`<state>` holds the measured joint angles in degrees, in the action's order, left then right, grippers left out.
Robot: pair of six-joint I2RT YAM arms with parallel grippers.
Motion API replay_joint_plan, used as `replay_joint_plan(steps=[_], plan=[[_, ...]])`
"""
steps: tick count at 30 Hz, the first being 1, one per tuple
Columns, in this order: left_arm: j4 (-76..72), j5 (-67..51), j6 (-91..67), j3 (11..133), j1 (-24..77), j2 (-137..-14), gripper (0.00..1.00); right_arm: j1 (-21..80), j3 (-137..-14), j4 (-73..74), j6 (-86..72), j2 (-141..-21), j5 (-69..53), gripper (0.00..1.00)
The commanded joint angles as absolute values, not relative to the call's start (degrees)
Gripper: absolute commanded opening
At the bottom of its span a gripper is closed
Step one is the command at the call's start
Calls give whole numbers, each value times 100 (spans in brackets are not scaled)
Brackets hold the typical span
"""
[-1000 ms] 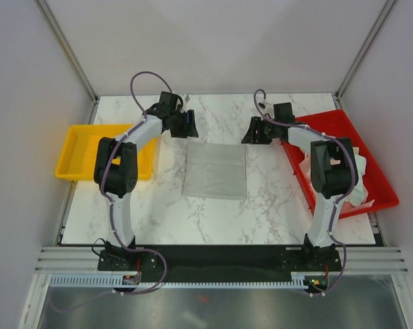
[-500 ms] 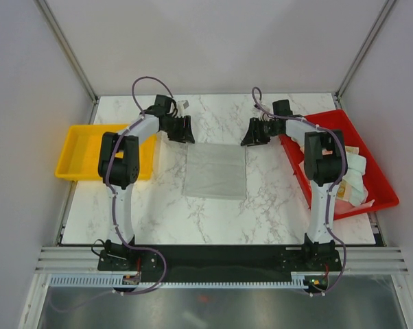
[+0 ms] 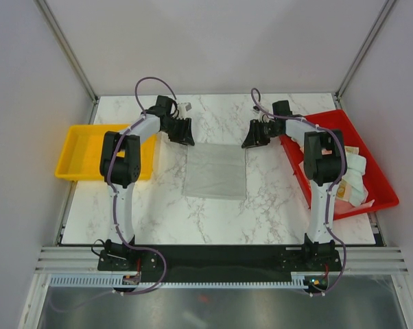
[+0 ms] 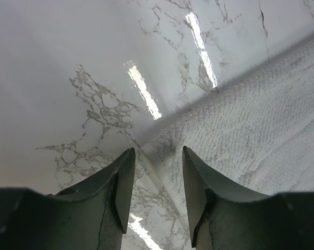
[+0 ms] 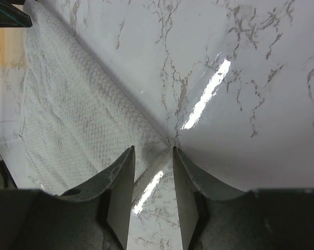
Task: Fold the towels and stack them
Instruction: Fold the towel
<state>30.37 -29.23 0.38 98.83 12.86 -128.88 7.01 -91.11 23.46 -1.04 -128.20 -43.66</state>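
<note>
A grey-white towel (image 3: 215, 170) lies flat in the middle of the marble table. My left gripper (image 3: 186, 138) is down at its far left corner and my right gripper (image 3: 249, 140) at its far right corner. In the left wrist view the left gripper (image 4: 158, 152) is open, its jaws either side of the towel (image 4: 251, 125) corner. In the right wrist view the right gripper (image 5: 152, 150) is open too, with the towel (image 5: 68, 120) corner lying between the tips. More towels (image 3: 358, 179) are heaped in the red tray.
A red tray (image 3: 330, 122) sits at the right edge of the table, beside the right arm. A yellow tray (image 3: 76, 147) sits at the left edge with nothing in it. White walls and metal posts close in the table on three sides.
Both grippers have come down and slightly nearer, onto the towel's far corners, and their jaws have narrowed. The towel has not moved.
</note>
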Motion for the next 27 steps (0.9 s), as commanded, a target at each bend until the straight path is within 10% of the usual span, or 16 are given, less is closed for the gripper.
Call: replay_joint_plan(steps=[1, 15, 22, 27], plan=[[3085, -3015, 316, 10134, 1274, -12990, 49, 738, -9386, 2417, 105, -12929, -4421, 45], [3146, -3190, 475, 10248, 1274, -13052, 43, 835, -9431, 2470, 299, -13061, -4421, 42], [3190, -3339, 536, 10362, 1283, -13061, 4, 818, -9571, 2487, 395, -13008, -4430, 0], [3199, -3322, 440, 10415, 1274, -12894, 2, 826, -9598, 2461, 404, -12780, -4193, 0]])
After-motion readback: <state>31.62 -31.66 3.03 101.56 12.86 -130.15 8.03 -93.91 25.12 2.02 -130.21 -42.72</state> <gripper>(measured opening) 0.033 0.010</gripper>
